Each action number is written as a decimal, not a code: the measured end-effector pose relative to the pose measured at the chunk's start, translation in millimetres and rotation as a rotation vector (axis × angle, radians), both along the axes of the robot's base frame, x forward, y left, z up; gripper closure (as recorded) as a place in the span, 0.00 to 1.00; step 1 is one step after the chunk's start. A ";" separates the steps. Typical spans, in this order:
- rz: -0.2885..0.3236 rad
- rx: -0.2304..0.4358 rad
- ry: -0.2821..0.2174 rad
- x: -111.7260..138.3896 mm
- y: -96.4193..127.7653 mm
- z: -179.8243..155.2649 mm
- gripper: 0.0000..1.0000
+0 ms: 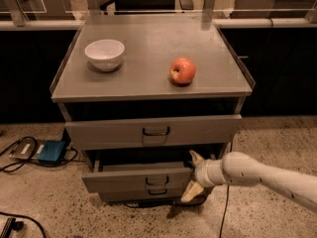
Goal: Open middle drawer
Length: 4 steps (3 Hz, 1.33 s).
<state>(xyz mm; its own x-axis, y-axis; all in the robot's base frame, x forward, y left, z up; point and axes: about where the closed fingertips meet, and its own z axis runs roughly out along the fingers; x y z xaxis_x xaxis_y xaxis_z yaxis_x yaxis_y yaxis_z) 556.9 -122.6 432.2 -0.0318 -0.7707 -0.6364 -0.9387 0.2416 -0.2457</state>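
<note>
The middle drawer (pixel 133 179), a grey front with a small dark loop handle (pixel 156 181), stands pulled out a little from the grey cabinet, below the wide top drawer (pixel 109 132) and above the narrow bottom drawer (pixel 129 195). My gripper (pixel 193 175) is at the right end of the middle drawer's front. It is open, with one pale finger (pixel 196 157) above the front's top edge and the other (pixel 191 192) below it. The white arm reaches in from the lower right.
A white bowl (pixel 104 53) and a red apple (pixel 182 71) sit on the cabinet top (pixel 148 38). A blue box (pixel 51 151) and cables lie on the speckled floor at the left. Dark counters stand behind.
</note>
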 end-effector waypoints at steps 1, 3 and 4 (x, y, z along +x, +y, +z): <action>0.019 -0.047 -0.007 46.2 15.2 -6.6 0.00; 0.038 -0.044 0.000 12.9 11.8 -13.1 0.00; 0.037 -0.064 0.033 25.0 18.3 -29.4 0.00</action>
<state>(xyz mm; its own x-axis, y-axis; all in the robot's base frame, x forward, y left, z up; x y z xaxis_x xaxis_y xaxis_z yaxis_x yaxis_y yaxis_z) 581.9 -104.3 402.9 -0.0230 -0.8106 -0.5851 -0.9547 0.1916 -0.2278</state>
